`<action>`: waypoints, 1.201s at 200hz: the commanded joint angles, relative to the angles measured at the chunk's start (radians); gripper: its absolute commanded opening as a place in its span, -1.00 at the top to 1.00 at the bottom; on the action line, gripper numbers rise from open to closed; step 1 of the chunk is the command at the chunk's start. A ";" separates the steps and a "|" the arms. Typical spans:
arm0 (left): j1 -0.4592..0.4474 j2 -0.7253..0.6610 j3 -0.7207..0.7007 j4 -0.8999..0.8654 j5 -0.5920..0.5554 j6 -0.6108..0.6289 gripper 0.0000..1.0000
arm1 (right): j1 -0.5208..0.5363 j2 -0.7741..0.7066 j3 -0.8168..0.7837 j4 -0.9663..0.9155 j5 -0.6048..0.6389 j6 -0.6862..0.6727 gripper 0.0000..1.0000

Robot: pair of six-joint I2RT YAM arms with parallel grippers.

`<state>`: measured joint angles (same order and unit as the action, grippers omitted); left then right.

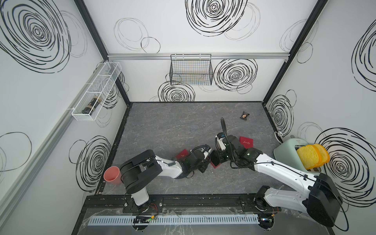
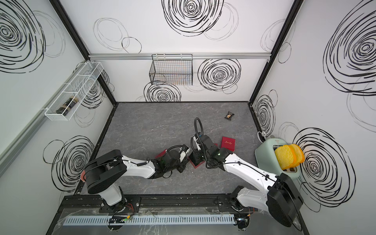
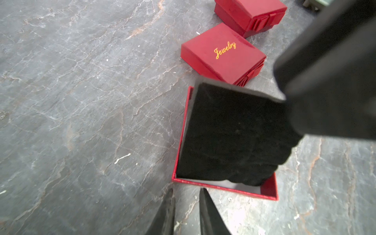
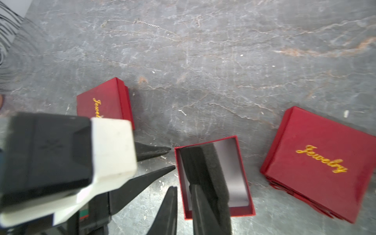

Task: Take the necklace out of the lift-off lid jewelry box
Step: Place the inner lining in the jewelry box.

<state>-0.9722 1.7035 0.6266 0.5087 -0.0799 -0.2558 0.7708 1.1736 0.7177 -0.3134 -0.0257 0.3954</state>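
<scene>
If its wall is pinched too, jewelry box gets dragged

Beside the open jewelry box, left fingers are set slightly apart, empty. Right fingers straddle the jewelry box wall and foam insert; grip cannot be told. Farther in, necklace is seen on worktop.

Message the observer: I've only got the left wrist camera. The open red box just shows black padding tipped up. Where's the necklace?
Observer: A thin chain lies on the table, apart from every box; the right wrist view shows it.
Operator: What's the black blur over the padding?
Observer: The right claw: one finger is inside the open box, the other outside its wall.
Operator: Anything behind my left claw?
Observer: A lidded red box, partly hidden by the left arm in both top views.
</scene>
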 commanded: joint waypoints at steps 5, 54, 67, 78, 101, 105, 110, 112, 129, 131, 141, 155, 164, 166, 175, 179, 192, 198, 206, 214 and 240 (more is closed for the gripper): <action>0.007 -0.062 -0.042 0.050 -0.021 -0.023 0.48 | 0.002 -0.002 -0.047 0.083 -0.019 -0.018 0.64; 0.007 -0.144 -0.100 0.053 -0.035 -0.018 0.47 | -0.086 0.064 -0.066 0.075 0.018 -0.007 0.68; 0.006 -0.161 -0.108 0.053 -0.037 -0.018 0.48 | -0.124 0.096 -0.062 0.070 -0.024 -0.009 0.71; 0.003 -0.176 -0.115 0.054 -0.041 -0.017 0.47 | -0.152 0.128 -0.058 0.066 -0.058 -0.015 0.73; -0.002 -0.214 -0.126 0.049 -0.047 -0.014 0.47 | -0.159 0.178 -0.060 0.072 -0.060 -0.034 0.74; -0.002 -0.221 -0.128 0.048 -0.050 -0.014 0.47 | -0.160 0.184 -0.060 0.073 -0.061 -0.035 0.74; -0.003 -0.229 -0.131 0.044 -0.051 -0.013 0.47 | -0.160 0.190 -0.060 0.073 -0.064 -0.036 0.75; -0.003 -0.234 -0.132 0.043 -0.053 -0.011 0.47 | -0.160 0.192 -0.059 0.075 -0.064 -0.036 0.75; -0.003 -0.264 -0.142 0.033 -0.062 -0.006 0.47 | -0.154 0.204 -0.060 0.079 -0.072 -0.032 0.75; -0.003 -0.266 -0.144 0.032 -0.063 -0.006 0.47 | -0.153 0.204 -0.059 0.078 -0.072 -0.031 0.76; -0.004 -0.285 -0.150 0.026 -0.067 -0.004 0.46 | -0.141 0.204 -0.052 0.071 -0.062 -0.027 0.76; -0.003 -0.307 -0.158 0.019 -0.072 0.000 0.46 | -0.121 0.202 -0.035 0.047 -0.030 -0.018 0.76; -0.003 -0.319 -0.162 0.017 -0.074 0.002 0.46 | -0.104 0.199 -0.019 0.023 -0.001 -0.015 0.76; -0.003 -0.321 -0.163 0.017 -0.075 0.002 0.46 | -0.100 0.199 -0.015 0.016 0.006 -0.014 0.76; -0.003 -0.331 -0.166 0.012 -0.076 0.004 0.46 | -0.084 0.194 0.004 -0.010 0.031 -0.010 0.76; -0.003 -0.334 -0.167 0.010 -0.078 0.004 0.46 | -0.077 0.193 0.013 -0.020 0.042 -0.009 0.76; -0.003 -0.345 -0.171 0.004 -0.078 0.005 0.46 | -0.057 0.186 0.038 -0.047 0.063 -0.007 0.75; -0.003 -0.350 -0.173 0.001 -0.080 0.005 0.46 | -0.051 0.184 0.048 -0.053 0.065 -0.006 0.75; -0.003 -0.356 -0.176 -0.001 -0.080 0.005 0.46 | -0.043 0.181 0.058 -0.058 0.063 -0.005 0.75; -0.003 -0.361 -0.181 0.000 -0.080 0.005 0.46 | -0.039 0.182 0.070 -0.060 0.058 -0.006 0.75; -0.003 -0.382 -0.196 0.001 -0.084 0.004 0.45 | -0.034 0.204 0.086 -0.037 0.031 -0.005 0.75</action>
<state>-0.9733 1.3491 0.4496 0.4999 -0.1440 -0.2588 0.7307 1.3746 0.7746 -0.3309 0.0040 0.3809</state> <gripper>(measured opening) 0.273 0.123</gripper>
